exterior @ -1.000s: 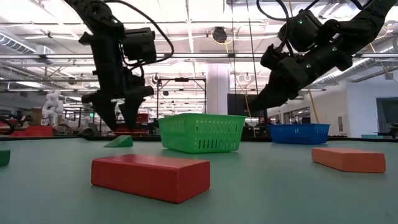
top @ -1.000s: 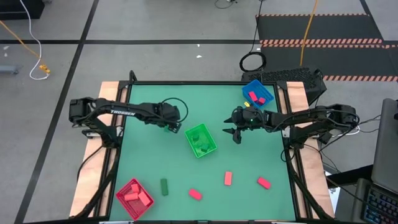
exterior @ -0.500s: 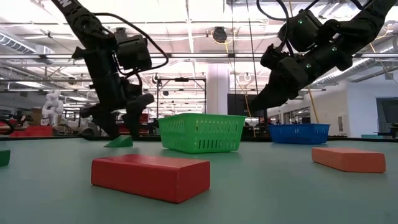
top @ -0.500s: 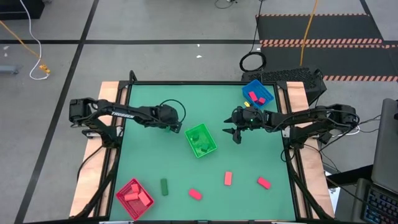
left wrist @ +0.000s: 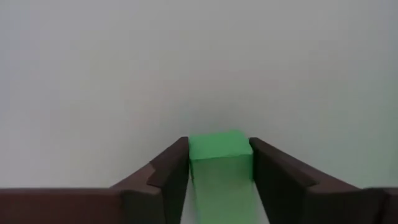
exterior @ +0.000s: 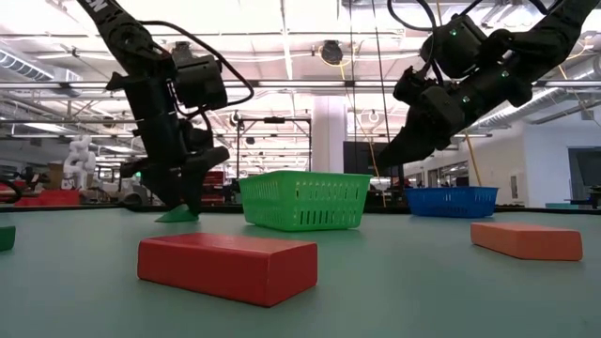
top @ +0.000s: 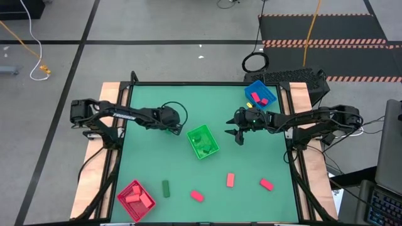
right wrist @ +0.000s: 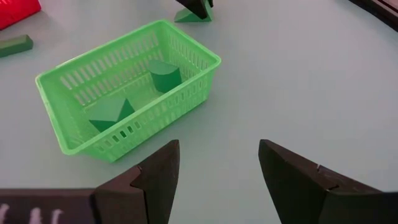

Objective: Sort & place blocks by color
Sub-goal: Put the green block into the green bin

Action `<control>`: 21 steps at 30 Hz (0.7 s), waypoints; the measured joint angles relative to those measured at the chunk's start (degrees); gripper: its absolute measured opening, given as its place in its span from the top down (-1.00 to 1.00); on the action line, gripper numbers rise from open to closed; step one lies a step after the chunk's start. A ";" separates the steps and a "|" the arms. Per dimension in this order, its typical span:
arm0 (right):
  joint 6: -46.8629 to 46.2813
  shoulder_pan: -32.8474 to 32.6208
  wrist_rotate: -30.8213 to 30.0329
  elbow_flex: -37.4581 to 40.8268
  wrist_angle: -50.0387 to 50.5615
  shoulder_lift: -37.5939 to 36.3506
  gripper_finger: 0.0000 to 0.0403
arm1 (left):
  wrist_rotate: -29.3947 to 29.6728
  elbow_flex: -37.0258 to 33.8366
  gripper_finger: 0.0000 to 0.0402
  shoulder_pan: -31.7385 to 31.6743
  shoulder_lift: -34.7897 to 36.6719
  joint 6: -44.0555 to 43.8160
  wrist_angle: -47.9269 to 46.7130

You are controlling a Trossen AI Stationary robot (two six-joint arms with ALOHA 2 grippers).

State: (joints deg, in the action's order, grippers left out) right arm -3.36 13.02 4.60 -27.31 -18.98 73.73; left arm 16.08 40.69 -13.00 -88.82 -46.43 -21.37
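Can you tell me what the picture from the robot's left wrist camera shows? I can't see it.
A small green block sits between the left gripper's two dark fingers, which stand close against its sides. Behind it there is only the plain, pale table surface.

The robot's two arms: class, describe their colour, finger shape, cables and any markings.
Both arms are black and jointed. The left arm bears white lettering and a looping black cable. The left gripper and right gripper each have two flat, dark brown fingers.
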 joint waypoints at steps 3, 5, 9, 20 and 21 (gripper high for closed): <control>0.00 0.00 -0.02 0.00 0.00 0.00 -0.05 | -0.32 0.06 0.28 0.44 -0.63 0.87 0.49; 0.00 0.00 -0.03 0.00 0.00 0.00 -0.05 | 0.21 0.17 0.30 0.69 -0.98 1.40 1.12; 0.00 0.00 -0.07 0.00 0.00 0.00 -0.05 | -0.09 0.15 0.26 0.88 -1.02 2.39 1.93; 0.00 0.02 -0.09 0.00 0.00 0.00 -0.05 | -4.05 11.68 0.33 4.94 -0.43 11.14 1.92; 0.00 0.02 -0.09 0.00 0.00 0.00 -0.05 | -3.98 13.20 0.31 5.75 -0.39 11.83 1.72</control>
State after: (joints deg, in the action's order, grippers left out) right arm -3.36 13.04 4.51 -27.31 -18.98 73.73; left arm 12.10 53.89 -7.25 -89.21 -34.60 -19.65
